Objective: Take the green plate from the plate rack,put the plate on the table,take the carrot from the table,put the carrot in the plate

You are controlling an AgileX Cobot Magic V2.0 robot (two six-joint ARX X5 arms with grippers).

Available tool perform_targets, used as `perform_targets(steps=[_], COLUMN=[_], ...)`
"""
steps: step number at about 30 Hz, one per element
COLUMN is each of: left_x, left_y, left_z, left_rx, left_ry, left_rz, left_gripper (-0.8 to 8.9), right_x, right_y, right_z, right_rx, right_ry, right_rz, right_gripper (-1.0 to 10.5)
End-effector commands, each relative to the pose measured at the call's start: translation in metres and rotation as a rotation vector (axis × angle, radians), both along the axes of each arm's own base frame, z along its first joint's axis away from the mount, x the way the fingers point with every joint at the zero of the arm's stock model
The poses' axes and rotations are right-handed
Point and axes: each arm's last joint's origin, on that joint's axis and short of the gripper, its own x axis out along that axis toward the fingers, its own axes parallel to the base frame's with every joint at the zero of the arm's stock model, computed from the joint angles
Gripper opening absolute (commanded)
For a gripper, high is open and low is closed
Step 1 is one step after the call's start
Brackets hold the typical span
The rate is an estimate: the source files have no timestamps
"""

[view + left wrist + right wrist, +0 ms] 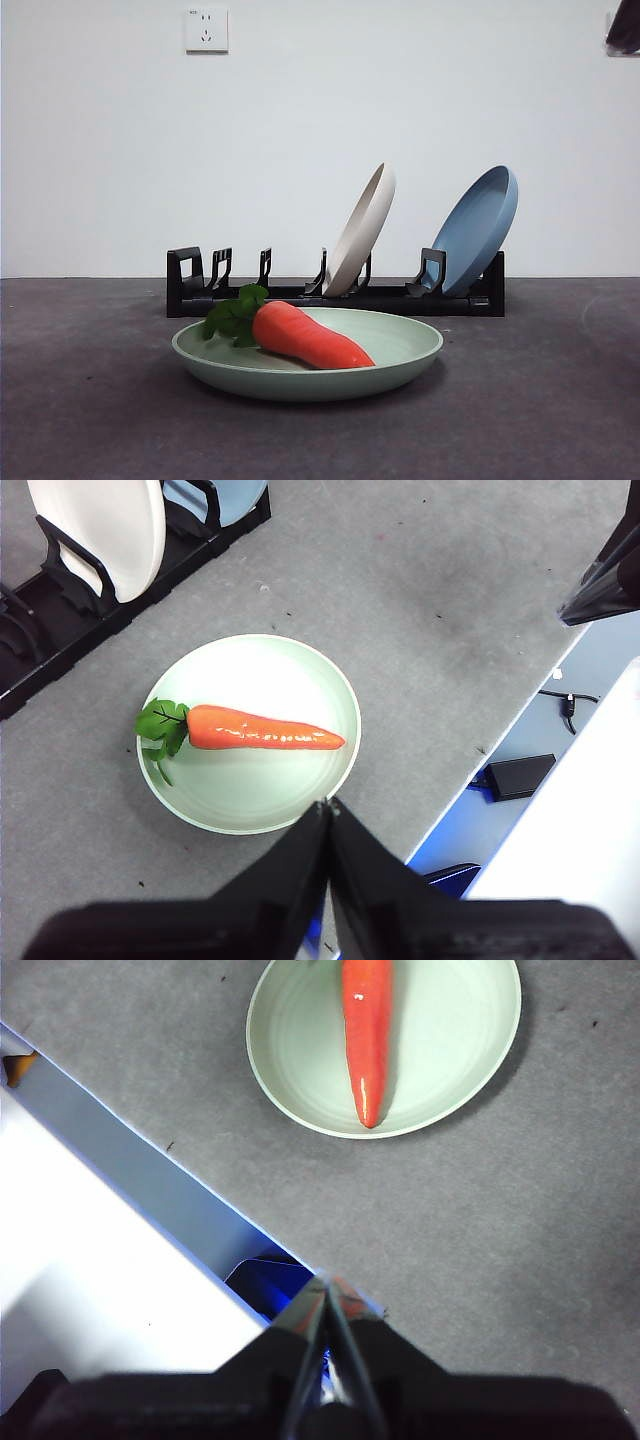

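The green plate (400, 345) lies flat on the table (540, 400) in front of the plate rack (290, 295). The carrot (305, 337) lies in the plate, green leaves to the left. Both show in the left wrist view, plate (265, 790) and carrot (262, 729), and in the right wrist view, plate (440, 1050) and carrot (367, 1030). My left gripper (328, 805) is shut and empty, held high over the table's edge near the plate. My right gripper (327, 1285) is shut and empty, high and apart from the plate.
A cream-beige plate (362, 228) and a blue plate (480, 228) lean in the rack's right slots. A black arm tip (625, 28) shows at the top right corner. The table's edge (150, 1175) and the floor beyond show in both wrist views.
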Motion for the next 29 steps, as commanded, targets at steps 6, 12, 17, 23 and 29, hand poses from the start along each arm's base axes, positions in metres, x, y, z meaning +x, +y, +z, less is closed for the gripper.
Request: perform_targets(steps=[6,12,17,23,29], left_x=[0.0,0.008,0.029,0.031,0.014], left_y=[0.0,0.007,0.03,0.08,0.116], left_z=[0.0,0.008,0.03,0.03,-0.012], left_rx=[-0.003,0.021,-0.07,-0.24,-0.254], left_ry=[-0.001,-0.153,-0.399,-0.629,-0.809], left_rz=[0.002,0.047,0.158,0.363,0.618], left_gripper=[-0.03,-0.03,-0.03,-0.03,-0.03], right_x=[0.0,0.0,0.0,-0.001,-0.001], right_y=[0.0,0.0,0.0,-0.001,-0.001], right_z=[-0.001,-0.001,-0.001,0.0,0.0], right_rx=[0.0,0.001,0.002,0.004,0.005], right_ry=[0.002,0.002,0.0,-0.002,-0.003], right_rz=[-0.005,-0.005,-0.005,-0.005,-0.005], right_gripper=[0.0,0.0,0.0,0.0,0.0])
